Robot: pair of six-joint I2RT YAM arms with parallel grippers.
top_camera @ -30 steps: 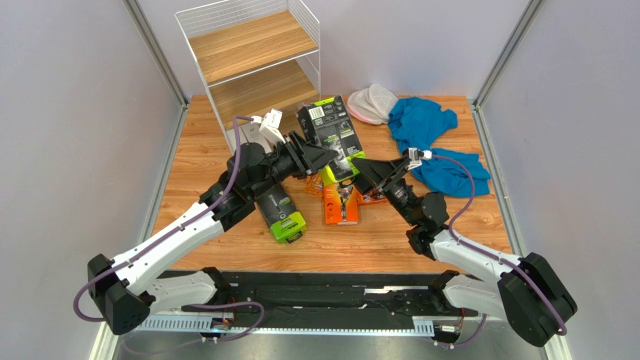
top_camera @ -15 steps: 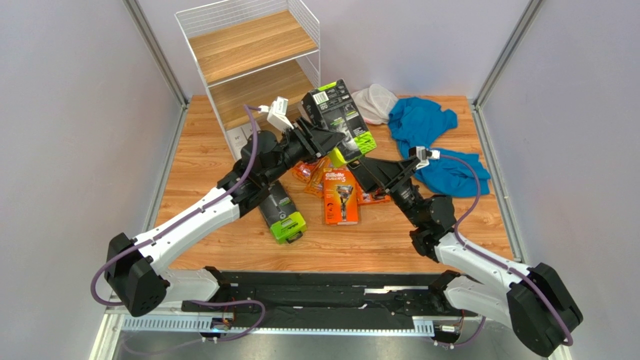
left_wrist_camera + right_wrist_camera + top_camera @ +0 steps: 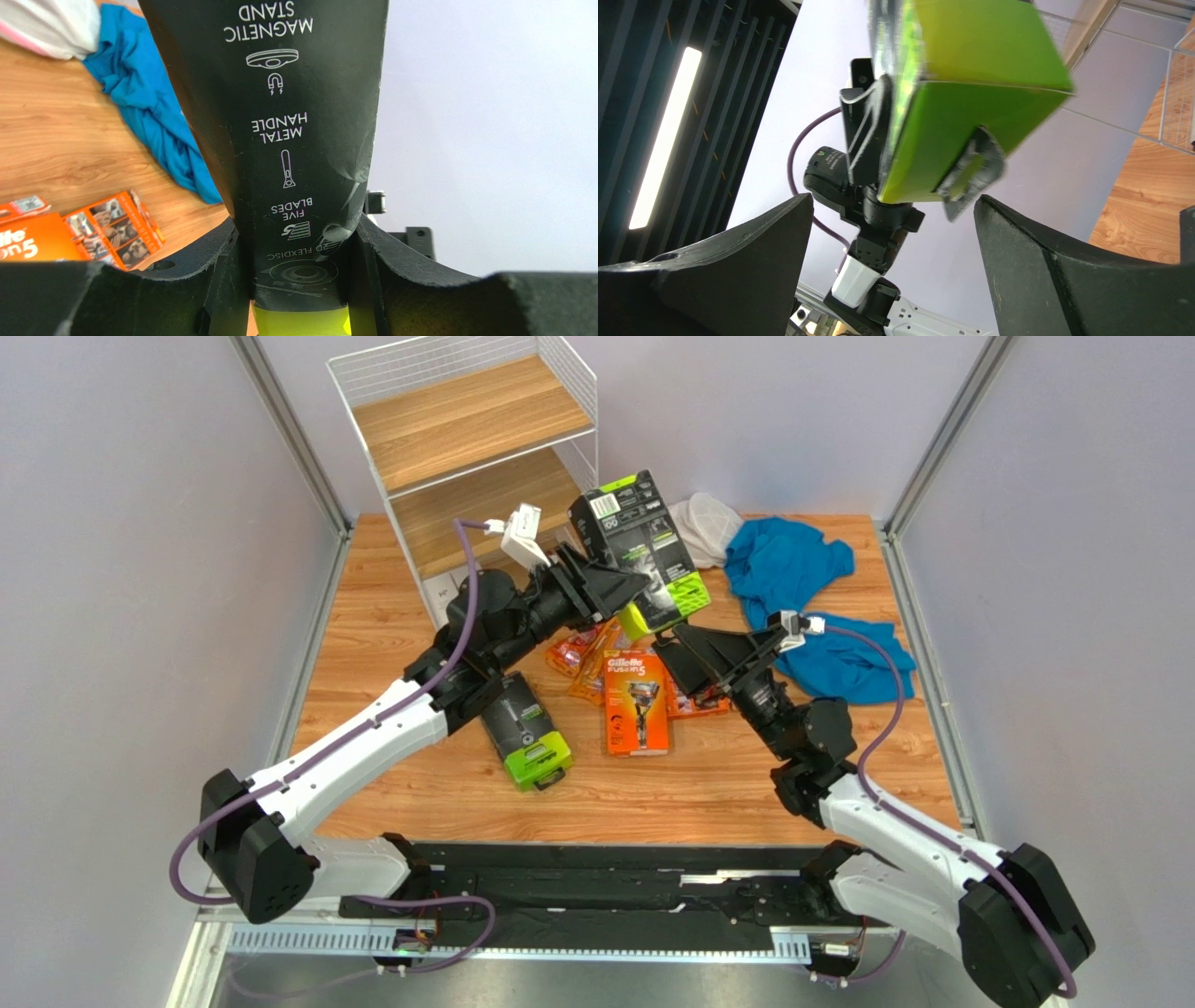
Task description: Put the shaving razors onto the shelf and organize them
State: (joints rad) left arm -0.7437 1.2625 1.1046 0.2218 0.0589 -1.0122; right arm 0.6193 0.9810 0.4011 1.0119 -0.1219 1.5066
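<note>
My left gripper (image 3: pixel 615 597) is clamped on a black razor pack (image 3: pixel 629 522) near its lime-green end, jaws about half apart with the pack filling the gap. The pack hangs tilted in the air above the far half of the table (image 3: pixel 365 658), just beside the front right post of the shelf (image 3: pixel 463 420), which stands at the far left corner. My right gripper (image 3: pixel 665 640) is spread wide and holds nothing, pointing up at that green end from just below. A second black pack (image 3: pixel 526 735) lies flat near the table's middle, an orange Gillette box (image 3: pixel 636 703) lies to its right, and small orange blister packs (image 3: pixel 575 655) lie beyond. A blue cloth (image 3: pixel 807 595) lies toward the far right corner.
</note>
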